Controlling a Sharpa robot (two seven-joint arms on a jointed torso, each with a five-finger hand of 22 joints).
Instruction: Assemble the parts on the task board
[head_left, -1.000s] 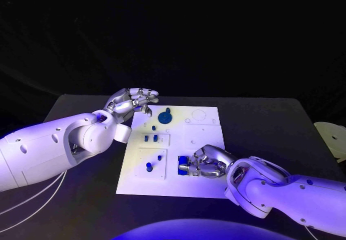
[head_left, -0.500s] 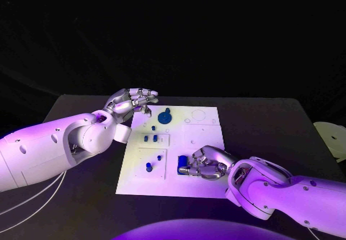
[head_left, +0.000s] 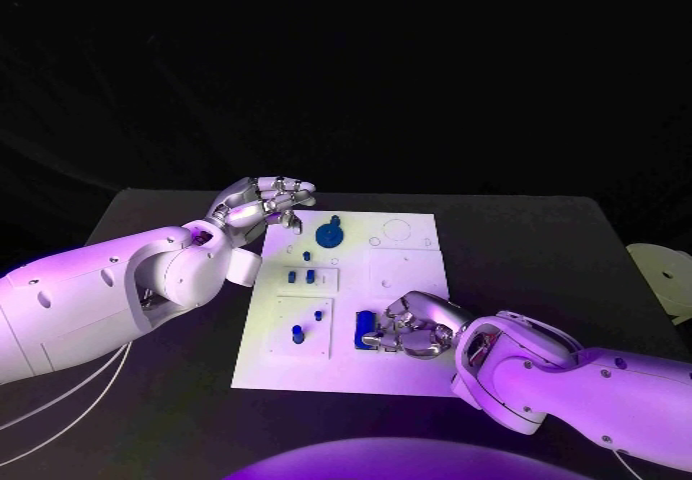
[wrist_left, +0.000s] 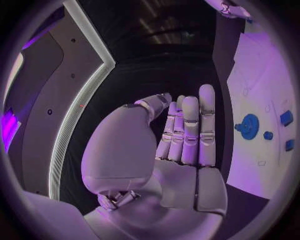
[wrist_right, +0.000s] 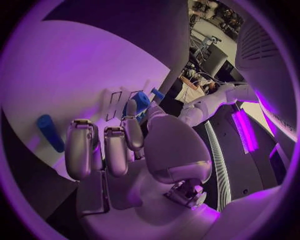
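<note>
**Right hand eased back from near-edge part; left hand static**

Right hand (head_left: 411, 325) has shifted slightly vs 1.0 s ago: fingers curled as before, drawn back a little from the blue rectangular part (head_left: 365, 329) near the board's near edge. Part sits at same spot on the task board (head_left: 408, 268), partly hidden by the fingers. Head view: fingertips at/touching the part; can't tell if it's actually gripped. Right wrist view: fingers (wrist_right: 80, 147) bent down over the white board, a blue cylindrical part (wrist_right: 49, 132) lying beside them, apart from the fingertips; more blue parts (wrist_right: 141, 101) beyond the hand.

Left hand (head_left: 261, 205): no change. Hovers at board's far left corner, fingers curled loosely, nothing in it. Left wrist view: fingers (wrist_left: 189, 131) extended side by side, thumb folded alongside, palm empty.

Other parts unmoved: blue gear (head_left: 332, 236) at far side of board, small blue pegs (head_left: 302, 275) mid-left, blue peg (head_left: 299, 333) in near-left recess. Gear also seen in left wrist view (wrist_left: 249, 123), standing on the board.

Board lies flat on black table (head_left: 548, 250), same place as before.
</note>
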